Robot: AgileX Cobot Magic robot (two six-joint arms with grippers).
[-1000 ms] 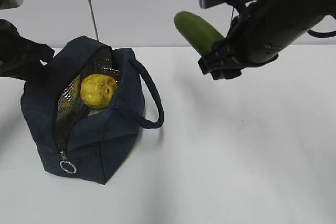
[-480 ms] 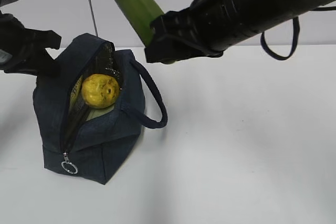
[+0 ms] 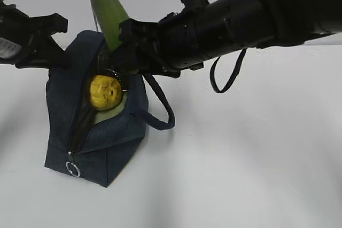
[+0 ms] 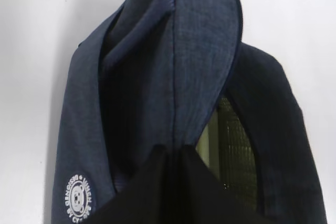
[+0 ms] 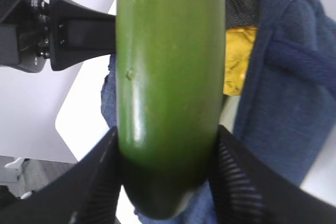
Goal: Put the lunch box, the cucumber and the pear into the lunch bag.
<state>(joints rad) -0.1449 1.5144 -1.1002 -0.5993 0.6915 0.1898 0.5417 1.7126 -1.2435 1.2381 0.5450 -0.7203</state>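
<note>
Right fingers (image 5: 165,182) clamp the cucumber (image 3: 109,14) near its lower end, now above the lunch bag's (image 3: 99,148) open mouth, having crossed from farther right. Left fingers (image 4: 170,153) pinch shut on the bag's edge, lifting it. The pear (image 3: 105,92) lies inside the opening; bare counter (image 3: 256,158) lies rightward.

Bright, even light — soft shadows; wrist close-ups perhaps slightly blurred.

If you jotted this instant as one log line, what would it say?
right gripper: holding cucumber above bag | left gripper: pinching bag edge | pear: inside bag | bag: unzipped
</note>
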